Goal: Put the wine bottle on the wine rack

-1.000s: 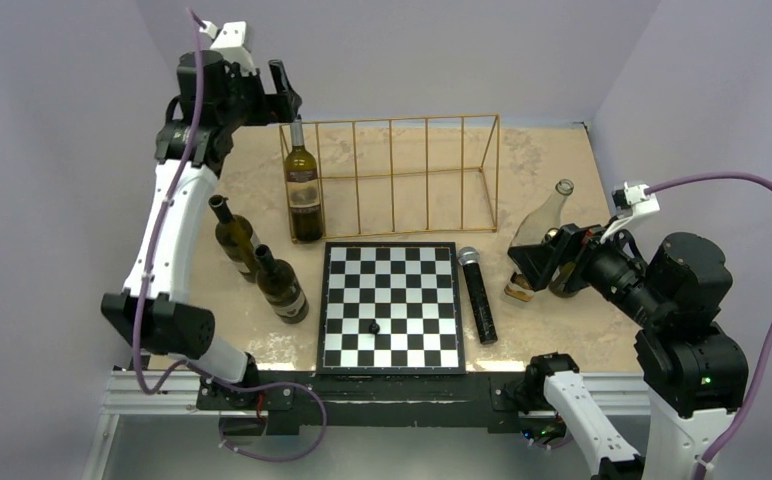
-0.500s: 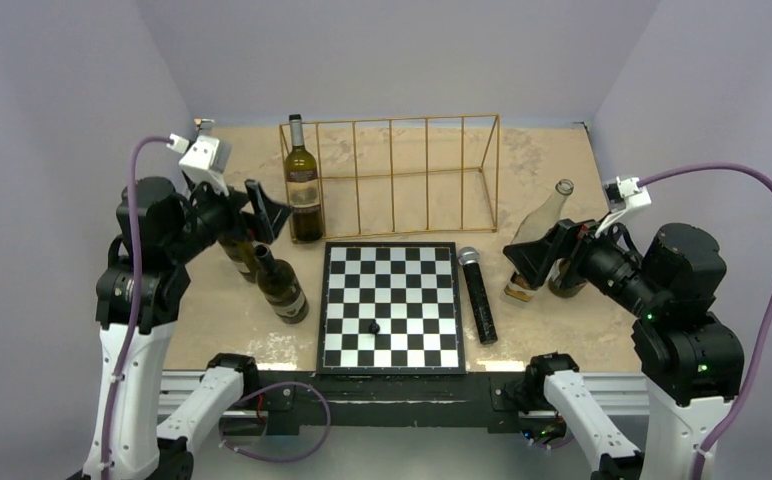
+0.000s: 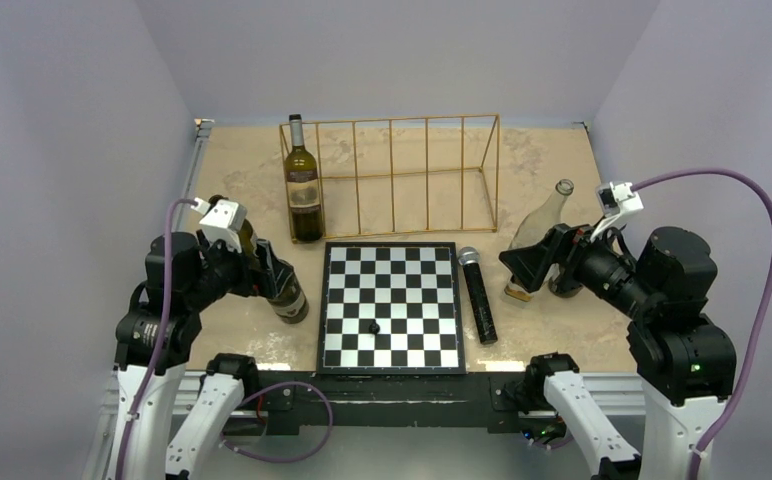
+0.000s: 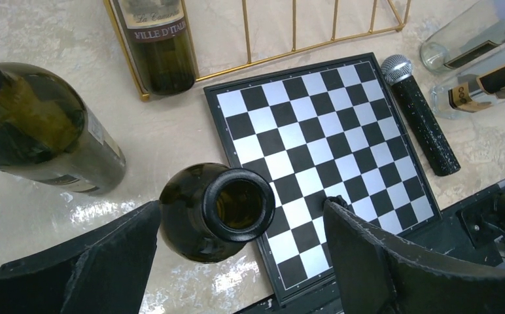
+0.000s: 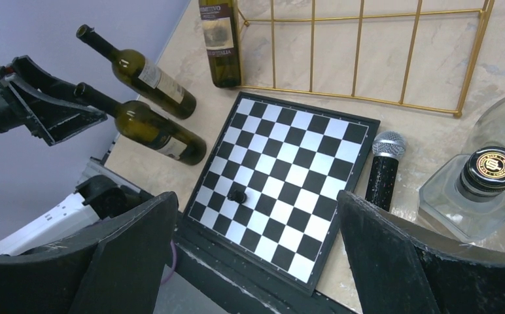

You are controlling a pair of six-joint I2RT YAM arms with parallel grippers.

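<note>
The gold wire wine rack [image 3: 392, 175] stands at the back; a dark labelled wine bottle [image 3: 303, 190] stands upright in its left end. Two more dark wine bottles stand at the left: a far one [image 3: 245, 237], partly hidden by my arm, and a near one [image 3: 284, 290]. My left gripper [image 3: 262, 268] is open over the near bottle. In the left wrist view its open mouth [image 4: 237, 203] sits between my fingers [image 4: 240, 261], untouched. My right gripper [image 3: 527, 262] is open and empty; it hangs by the clear bottles, to the right of the chessboard.
A black-and-white chessboard [image 3: 390, 305] with one small black piece [image 3: 373, 326] lies in the middle. A black microphone [image 3: 478, 295] lies to its right. A tall clear bottle [image 3: 542, 220] and a squat clear bottle with a black cap [image 5: 485, 180] stand by my right gripper.
My left arm has swung from the rack's back left corner down and toward me, and its open gripper now straddles the near dark bottle's neck. The right arm has barely shifted.
</note>
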